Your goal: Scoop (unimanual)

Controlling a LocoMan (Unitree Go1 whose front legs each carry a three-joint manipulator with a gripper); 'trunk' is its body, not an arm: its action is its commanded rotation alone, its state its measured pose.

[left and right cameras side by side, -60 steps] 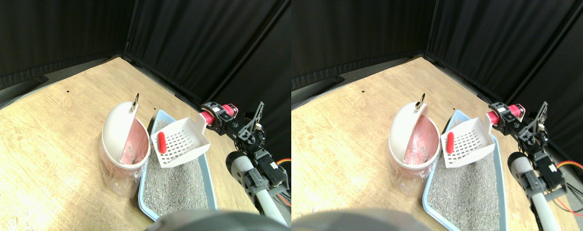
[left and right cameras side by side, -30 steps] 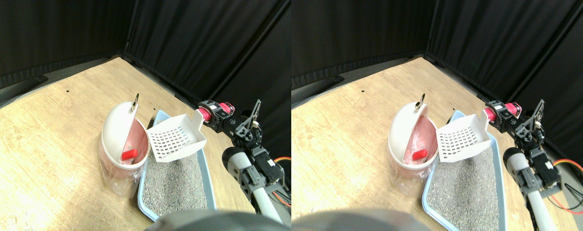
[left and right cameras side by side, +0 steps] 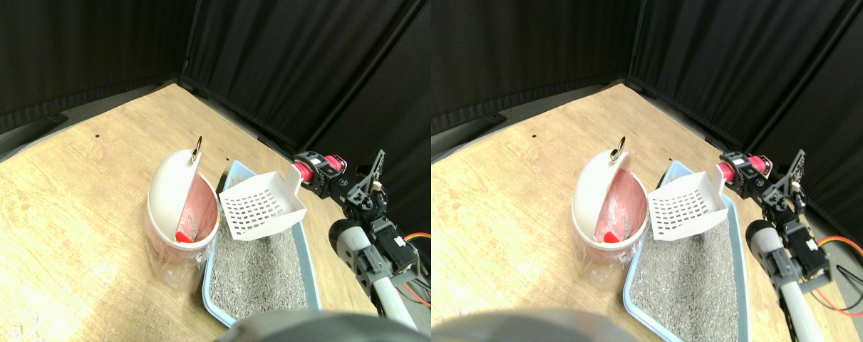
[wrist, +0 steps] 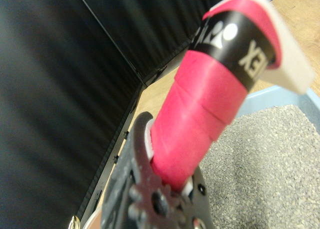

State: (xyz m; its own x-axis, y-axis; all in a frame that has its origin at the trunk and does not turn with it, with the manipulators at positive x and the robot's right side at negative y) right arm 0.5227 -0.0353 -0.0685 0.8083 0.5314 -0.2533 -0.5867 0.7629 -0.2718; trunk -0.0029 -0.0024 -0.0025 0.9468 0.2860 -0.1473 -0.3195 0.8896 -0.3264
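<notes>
White slotted scoop [left and right cameras side by side: 261, 207] tilts over litter tray [left and right cameras side by side: 307, 254]; red piece [left and right cameras side by side: 182, 236] inside bin [left and right cameras side by side: 174, 206].

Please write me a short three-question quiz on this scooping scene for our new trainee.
1. True or false: the red piece lies inside the white bin.
2. What fills the blue tray? A) water B) grey litter C) rice
3. The slotted white scoop hangs above the ____.

Key: 1 true; 2 B, grey litter; 3 tray, with the right gripper holding its pink-wrapped handle.
</notes>
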